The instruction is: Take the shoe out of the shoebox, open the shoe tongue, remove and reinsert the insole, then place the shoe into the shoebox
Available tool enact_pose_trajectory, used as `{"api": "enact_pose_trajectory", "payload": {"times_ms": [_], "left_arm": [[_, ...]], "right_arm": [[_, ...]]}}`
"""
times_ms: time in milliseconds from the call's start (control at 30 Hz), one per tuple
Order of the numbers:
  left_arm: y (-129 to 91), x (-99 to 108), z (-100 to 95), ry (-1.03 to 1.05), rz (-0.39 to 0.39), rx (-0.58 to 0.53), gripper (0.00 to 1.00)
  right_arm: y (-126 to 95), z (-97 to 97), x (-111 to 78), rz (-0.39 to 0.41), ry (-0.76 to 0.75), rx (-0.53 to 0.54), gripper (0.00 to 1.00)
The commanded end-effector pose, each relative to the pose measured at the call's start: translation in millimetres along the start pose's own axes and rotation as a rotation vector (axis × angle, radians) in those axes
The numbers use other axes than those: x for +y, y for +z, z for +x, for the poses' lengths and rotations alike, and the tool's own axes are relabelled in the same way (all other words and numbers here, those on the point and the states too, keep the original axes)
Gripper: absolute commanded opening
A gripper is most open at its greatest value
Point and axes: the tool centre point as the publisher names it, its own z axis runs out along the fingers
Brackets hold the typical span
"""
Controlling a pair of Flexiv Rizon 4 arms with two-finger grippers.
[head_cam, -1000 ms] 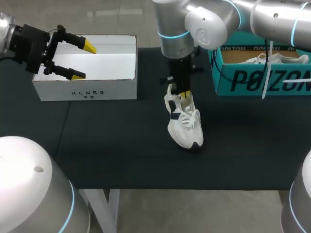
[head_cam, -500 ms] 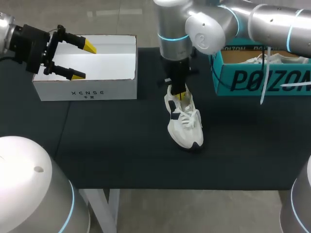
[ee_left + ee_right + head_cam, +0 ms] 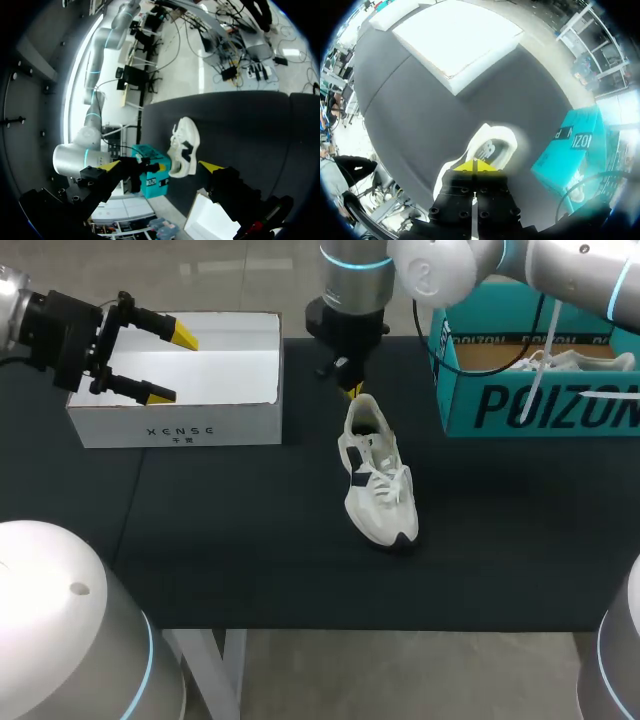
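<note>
Overhead, right claw pinched, white shoe below

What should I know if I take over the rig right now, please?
Left gripper: open, empty, held over the white box.
Right gripper: shut, empty, just above the heel of the shoe.
Shoe: out of the box, upright on the table, between the white box and the teal shoebox, which holds a second shoe.
Done: shoe taken out. An insole shows inside it; whether the insole step is finished cannot be told.
Left: confirm tongue and insole, then put the shoe into the shoebox.
</note>
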Motion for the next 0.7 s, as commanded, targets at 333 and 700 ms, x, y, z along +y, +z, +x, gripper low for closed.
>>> {"api": "enact_pose_trajectory", "payload": {"times_ms": [333,700], "left_arm": [[-0.2,0.2,-0.4,0.001,0.000,0.002,1.00],[-0.2,0.2,-0.4,0.001,0.000,0.002,1.00]], "right_arm": [[-8.9,-16.4,-2.4,-0.002,-0.934,-0.030,0.78],[-12.5,-30.7,1.7,0.045,-0.685,-0.046,1.00]]}}
